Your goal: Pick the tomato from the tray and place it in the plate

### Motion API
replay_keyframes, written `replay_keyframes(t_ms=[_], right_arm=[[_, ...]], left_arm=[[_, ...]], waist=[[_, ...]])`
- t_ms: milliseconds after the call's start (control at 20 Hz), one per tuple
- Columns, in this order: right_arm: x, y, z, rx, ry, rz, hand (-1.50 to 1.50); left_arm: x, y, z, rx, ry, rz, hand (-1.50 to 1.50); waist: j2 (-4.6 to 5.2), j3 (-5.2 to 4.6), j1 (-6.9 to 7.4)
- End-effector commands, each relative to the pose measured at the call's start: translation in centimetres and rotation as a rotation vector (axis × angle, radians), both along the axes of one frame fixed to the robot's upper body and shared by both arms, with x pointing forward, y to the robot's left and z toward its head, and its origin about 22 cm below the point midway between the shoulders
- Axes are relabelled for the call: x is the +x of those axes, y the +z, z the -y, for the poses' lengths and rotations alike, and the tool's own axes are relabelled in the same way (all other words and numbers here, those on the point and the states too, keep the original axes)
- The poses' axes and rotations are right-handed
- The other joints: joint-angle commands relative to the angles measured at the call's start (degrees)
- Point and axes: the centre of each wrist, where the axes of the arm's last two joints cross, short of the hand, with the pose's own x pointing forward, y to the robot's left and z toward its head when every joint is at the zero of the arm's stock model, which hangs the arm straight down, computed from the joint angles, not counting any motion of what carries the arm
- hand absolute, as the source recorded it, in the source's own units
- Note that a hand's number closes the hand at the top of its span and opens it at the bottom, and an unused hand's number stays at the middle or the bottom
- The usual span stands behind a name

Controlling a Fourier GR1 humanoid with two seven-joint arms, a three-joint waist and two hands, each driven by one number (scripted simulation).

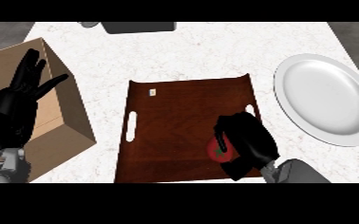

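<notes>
Cardboard box (49,118) comes first, well apart from the tray's left edge, and the left hand (24,95) shows above it with fingers straight and spread upward, holding nothing; it reads as a hand at rest.

The tray (175,118), dark brown wood with a slot handle on either side, lies at the middle of the counter (203,52). A small pale tag (152,92) sits near the tray's far left corner. Beyond the tray's far edge, a dark flat object (139,27) lies at the counter's back, too cut off to name.

In the tray's near right corner lies the tomato (219,152), red with a green stem spot, part of it hidden. The right hand (245,142) covers it from the right, fingers and thumb curled round it. Whether the tomato rests on the wood or has left it cannot be told.

To the right of the tray, just beside its right edge, the white plate (319,99) holds nothing.

The step in hand appears to be the grasp, with the pick not clearly finished. The next move likely calls for lifting the tomato clear of the tray's raised right rim, carrying it rightward and away over the plate's middle, then lowering before opening the fingers, since a round tomato could roll.
</notes>
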Motion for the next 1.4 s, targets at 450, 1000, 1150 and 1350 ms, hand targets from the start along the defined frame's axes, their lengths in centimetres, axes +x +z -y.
replay_keyframes(t_ms=[450,1000,1150,1350], right_arm=[[0.5,8.1,9.3,0.239,-0.021,0.46,1.5],[2.6,10.2,16.9,0.254,-0.271,0.446,1.5],[3.1,9.3,18.9,0.229,-0.321,0.43,1.5],[3.3,8.3,20.9,0.203,-0.334,0.38,1.5]], left_arm=[[-2.6,-6.5,0.2,-0.089,0.045,-0.305,0.0],[-1.8,-6.6,1.4,-0.077,0.005,-0.291,0.0],[-2.0,-7.3,1.2,-0.099,0.007,-0.279,0.0],[-1.6,-7.0,2.6,-0.074,-0.031,-0.282,0.0]], waist=[[0.78,-2.07,-2.84],[1.79,-2.2,-0.62],[2.13,-2.27,0.31],[2.22,-2.13,0.58]])
